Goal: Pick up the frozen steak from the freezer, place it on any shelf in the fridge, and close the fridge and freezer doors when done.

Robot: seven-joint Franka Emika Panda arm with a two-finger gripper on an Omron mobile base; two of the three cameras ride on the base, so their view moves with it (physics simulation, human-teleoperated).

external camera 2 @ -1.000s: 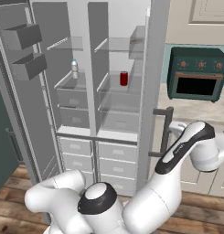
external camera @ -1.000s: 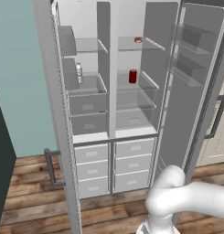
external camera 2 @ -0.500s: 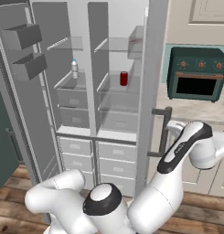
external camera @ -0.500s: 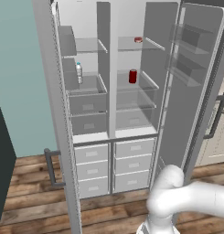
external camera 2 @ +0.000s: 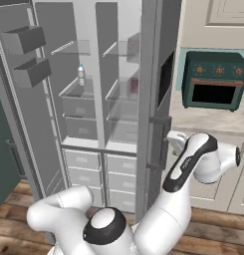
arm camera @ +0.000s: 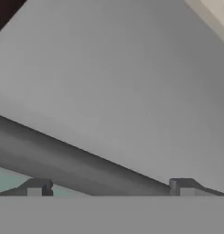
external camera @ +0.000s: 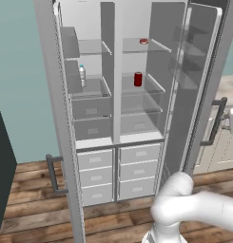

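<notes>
Against fridge door [arm camera: 131,82], open claw [arm camera: 109,188].

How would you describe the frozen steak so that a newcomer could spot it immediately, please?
Start at the tall grey fridge with both doors open. On the upper glass shelf of its right-hand section lies the frozen steak. It is flat and dark red with a pale rim, unlike the taller red can one shelf below.
</notes>
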